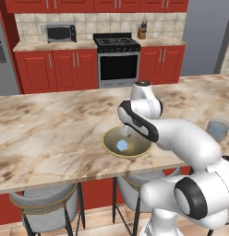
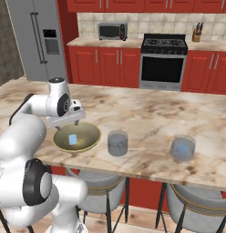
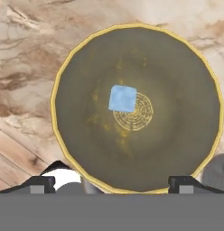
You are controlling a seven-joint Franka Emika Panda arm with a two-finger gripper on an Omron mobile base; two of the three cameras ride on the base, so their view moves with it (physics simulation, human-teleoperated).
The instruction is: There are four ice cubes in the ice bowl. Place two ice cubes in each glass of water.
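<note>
Marbled brown-and-cream bench point(image 2: 146, 113) carries the wide olive-grey, gold-rimmed ice bowl point(image 3: 68, 67), where one small pale-blue ice cube point(image 3: 122, 98) lies under the wide-open, empty tool point(image 3: 111, 180); closing off-centre could skid it away.

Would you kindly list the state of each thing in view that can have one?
claw: open, above the ice bowl, holding nothing.
ice bowl: upright on the counter, one ice cube in it.
ice cube: lying loose near the bowl's middle.
near glass: upright beside the bowl; contents unclear.
far glass: upright, with pale blue inside; count unclear.
</note>
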